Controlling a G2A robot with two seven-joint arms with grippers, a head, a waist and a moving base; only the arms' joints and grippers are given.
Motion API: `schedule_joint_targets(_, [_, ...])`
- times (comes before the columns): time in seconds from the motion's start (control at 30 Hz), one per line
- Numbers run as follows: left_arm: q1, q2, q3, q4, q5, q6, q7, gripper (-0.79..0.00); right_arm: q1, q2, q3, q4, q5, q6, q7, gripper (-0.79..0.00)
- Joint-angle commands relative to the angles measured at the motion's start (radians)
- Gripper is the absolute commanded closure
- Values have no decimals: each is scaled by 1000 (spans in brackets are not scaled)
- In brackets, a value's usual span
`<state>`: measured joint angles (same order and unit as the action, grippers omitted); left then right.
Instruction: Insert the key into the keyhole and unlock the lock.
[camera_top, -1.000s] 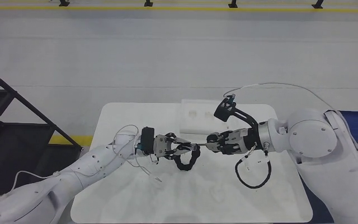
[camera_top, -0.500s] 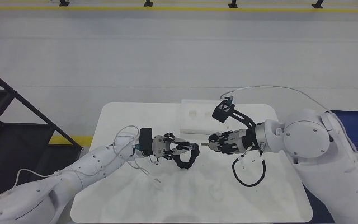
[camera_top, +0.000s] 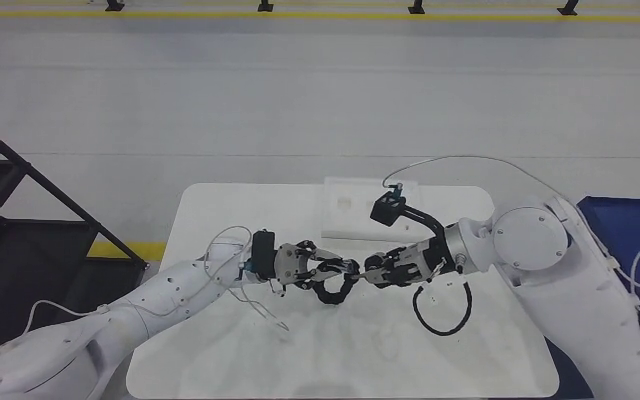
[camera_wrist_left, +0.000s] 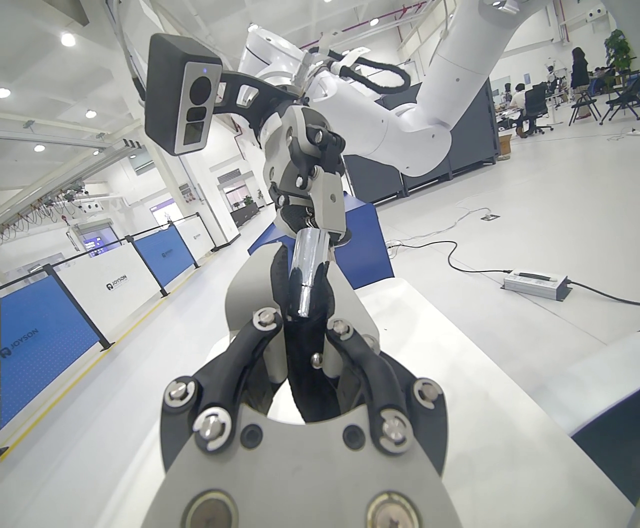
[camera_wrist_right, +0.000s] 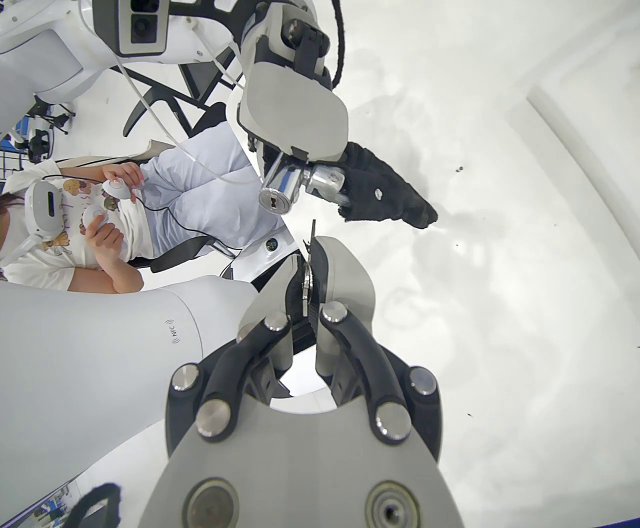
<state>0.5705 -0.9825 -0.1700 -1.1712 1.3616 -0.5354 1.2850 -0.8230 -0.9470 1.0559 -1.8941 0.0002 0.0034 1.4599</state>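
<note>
Roughly aligned: pinched key (camera_wrist_right: 306, 282) in right gripper (camera_wrist_right: 312, 260), clamped lock (camera_wrist_right: 320, 179) in left gripper (camera_wrist_left: 300, 282), keyhole (camera_wrist_right: 273, 201) just off tip at 9 o'clock; probably needed slight re-aim, then push.

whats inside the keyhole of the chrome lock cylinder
Nothing yet: the keyhole in the chrome lock cylinder gapes dark, the thin metal key in the right pincer short of it. Its depth is hidden.

The lock (camera_wrist_right: 295, 182) is a chrome cylinder on a black fabric-sleeved cable. The key (camera_wrist_right: 306, 280), thin and edge-on, points toward it, tip just short of the keyhole (camera_wrist_right: 272, 201).
</note>
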Motion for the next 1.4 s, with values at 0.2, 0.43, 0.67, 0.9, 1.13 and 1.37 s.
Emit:
schedule_joint_targets(0.2, [0,-3,0,-11,16,-4,-4,0,22,-6,-41,28,52,-5,7,0])
schedule_joint_targets(0.43, [2,-5,0,-20,21,-7,-6,0,41,-11,-69,44,71,-13,0,0])
schedule_joint_targets(0.67, [5,-6,0,-26,21,-21,-21,0,54,-14,-87,42,89,-22,-4,0])
schedule_joint_targets(0.9, [6,-9,0,-35,17,-35,-35,0,64,-15,-98,45,101,-32,-8,0])
schedule_joint_targets(1.13, [6,-9,0,-16,-1,-37,-37,0,69,-8,-82,38,85,-15,-2,0])
schedule_joint_targets(1.37, [-7,-2,0,14,-35,-45,-45,0,55,11,-19,-39,42,26,16,0])
